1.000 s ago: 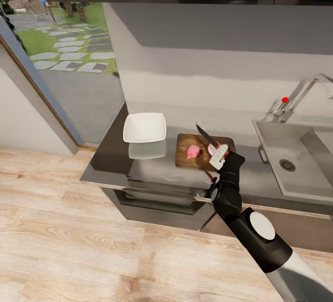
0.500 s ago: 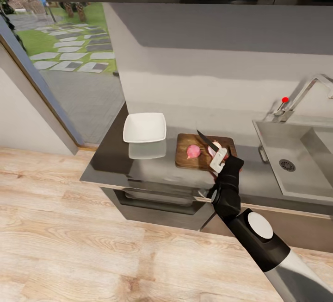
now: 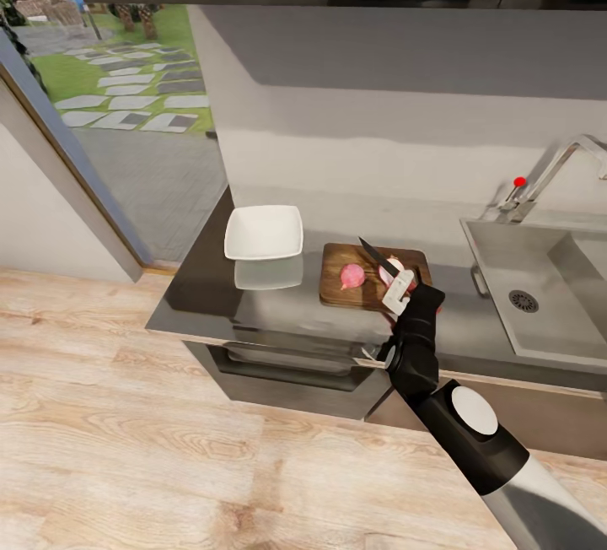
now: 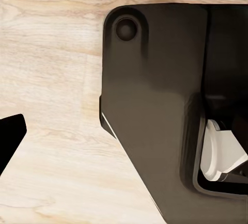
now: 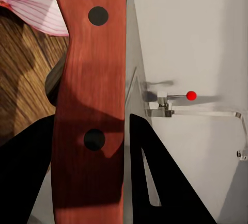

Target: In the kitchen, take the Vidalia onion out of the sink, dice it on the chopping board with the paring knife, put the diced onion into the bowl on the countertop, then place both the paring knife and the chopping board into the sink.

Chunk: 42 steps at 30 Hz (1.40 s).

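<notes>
Head view: right gripper clamped on paring knife, blade over chopping board; press straight down through onion, keeping the blade level.

Your paring knife: red-brown wooden handle, visible grain, two dark rivets; blade dark, matt. Chopping board beneath it: dark brown wood, streaked grain. Countertop under the board: glossy grey, mirrors the smooth white bowl. Sink beyond the handle: matt grey; tap shiny chrome.
</notes>
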{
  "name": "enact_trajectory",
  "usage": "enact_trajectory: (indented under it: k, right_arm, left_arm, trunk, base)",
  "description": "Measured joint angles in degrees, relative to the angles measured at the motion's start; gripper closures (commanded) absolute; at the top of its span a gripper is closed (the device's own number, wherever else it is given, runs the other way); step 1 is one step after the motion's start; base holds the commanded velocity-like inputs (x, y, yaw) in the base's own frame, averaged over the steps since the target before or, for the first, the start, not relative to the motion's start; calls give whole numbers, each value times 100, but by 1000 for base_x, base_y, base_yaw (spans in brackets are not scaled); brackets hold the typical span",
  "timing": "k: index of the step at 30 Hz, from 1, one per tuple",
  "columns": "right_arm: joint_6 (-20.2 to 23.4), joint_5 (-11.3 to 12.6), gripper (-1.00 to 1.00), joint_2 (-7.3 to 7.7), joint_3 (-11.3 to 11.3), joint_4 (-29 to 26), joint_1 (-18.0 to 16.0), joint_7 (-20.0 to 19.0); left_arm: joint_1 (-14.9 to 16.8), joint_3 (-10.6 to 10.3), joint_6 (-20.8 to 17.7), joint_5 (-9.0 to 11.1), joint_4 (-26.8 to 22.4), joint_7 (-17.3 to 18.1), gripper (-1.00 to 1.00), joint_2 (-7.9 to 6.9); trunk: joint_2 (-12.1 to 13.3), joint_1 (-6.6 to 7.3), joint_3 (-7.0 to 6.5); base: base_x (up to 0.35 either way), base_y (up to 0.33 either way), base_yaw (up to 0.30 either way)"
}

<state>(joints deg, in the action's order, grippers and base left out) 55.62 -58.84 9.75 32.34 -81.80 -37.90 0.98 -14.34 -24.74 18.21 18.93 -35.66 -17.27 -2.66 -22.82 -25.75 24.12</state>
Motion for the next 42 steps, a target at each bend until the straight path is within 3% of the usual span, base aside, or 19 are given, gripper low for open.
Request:
enact_trajectory:
  k: [42]
  right_arm:
    - [-19,-9,100,4,-9,115,0,0]
  left_arm:
    - [0,0,0,0,0,-2,-100,2]
  trunk:
    - [0,0,0]
  base:
    - [5,-6,0]
